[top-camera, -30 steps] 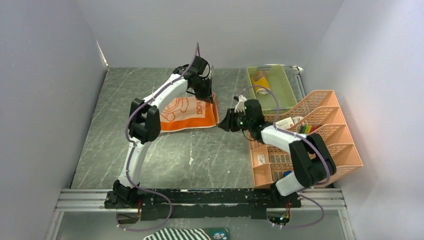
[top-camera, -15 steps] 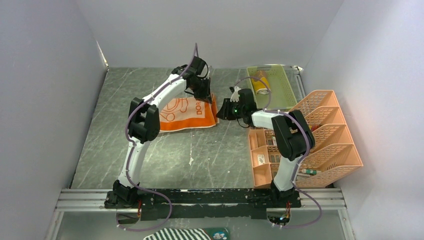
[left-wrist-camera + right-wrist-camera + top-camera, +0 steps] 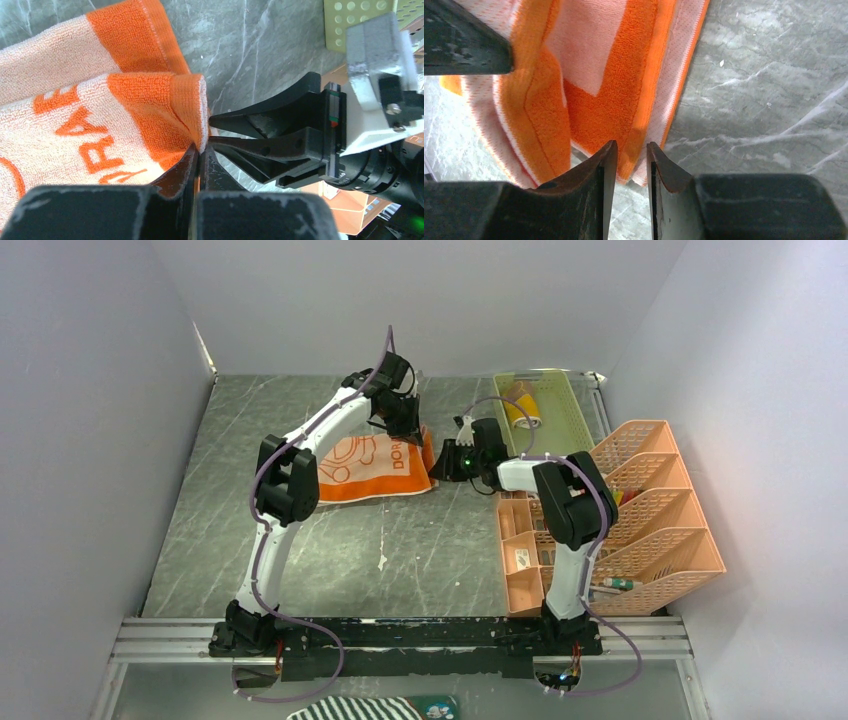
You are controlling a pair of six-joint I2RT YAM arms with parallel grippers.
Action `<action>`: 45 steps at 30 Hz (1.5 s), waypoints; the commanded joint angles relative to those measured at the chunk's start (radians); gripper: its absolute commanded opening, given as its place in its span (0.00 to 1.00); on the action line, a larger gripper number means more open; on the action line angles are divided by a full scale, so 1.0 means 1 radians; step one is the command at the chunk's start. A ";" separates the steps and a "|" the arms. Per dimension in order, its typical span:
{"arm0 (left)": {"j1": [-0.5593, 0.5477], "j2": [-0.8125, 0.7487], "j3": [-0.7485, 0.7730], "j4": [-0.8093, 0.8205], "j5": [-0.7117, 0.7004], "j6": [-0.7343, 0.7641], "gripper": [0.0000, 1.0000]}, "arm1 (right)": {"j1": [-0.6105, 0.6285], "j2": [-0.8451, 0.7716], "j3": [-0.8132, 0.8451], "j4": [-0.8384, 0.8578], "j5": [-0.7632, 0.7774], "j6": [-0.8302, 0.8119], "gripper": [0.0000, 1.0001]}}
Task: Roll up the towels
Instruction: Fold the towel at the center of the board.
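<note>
Orange and cream, the larger towel (image 3: 365, 468) is spread on the grey marbled table (image 3: 300, 560), a little left of centre, with lettering printed along its right part. Its far right corner is folded back over itself and stands slightly raised. That fold is pinched at the very tips of the left gripper (image 3: 198, 150), whose fingers are pressed together with no more than the cloth's thickness between them.

Just to the right, the right gripper (image 3: 630, 150) is set low over the table at the same right-hand edge, almost tip to tip with the left one. Its fingers are seen a narrow slit apart. The towel's orange hem lies in line with that slit, and it cannot be told whether the hem is touched by them.

Further right, against the far edge of the table, a mustard-yellow towel (image 3: 520, 405) is seen lying as a roll inside a green basket (image 3: 565, 430). At the far right, nearer the arm bases, a peach organiser (image 3: 650, 540) is placed, with small items held in its compartments.
</note>
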 commanded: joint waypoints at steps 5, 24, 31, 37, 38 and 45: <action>0.008 -0.001 0.001 0.018 0.035 0.015 0.07 | -0.002 0.040 0.027 0.035 -0.024 0.008 0.27; 0.017 -0.001 0.016 0.013 0.035 0.017 0.07 | -0.024 -0.054 0.005 -0.004 -0.027 -0.012 0.00; 0.017 0.003 0.019 0.016 0.040 0.011 0.07 | -0.049 -0.051 0.004 -0.014 -0.033 -0.021 0.00; 0.019 0.006 0.013 0.028 0.044 0.003 0.07 | -0.055 -0.043 -0.003 -0.024 -0.036 -0.030 0.00; 0.019 0.007 0.014 0.033 0.046 0.000 0.07 | -0.055 -0.041 -0.005 -0.024 -0.039 -0.029 0.00; 0.018 0.017 0.012 0.074 0.078 -0.039 0.07 | -0.055 -0.046 -0.014 -0.021 -0.066 -0.026 0.24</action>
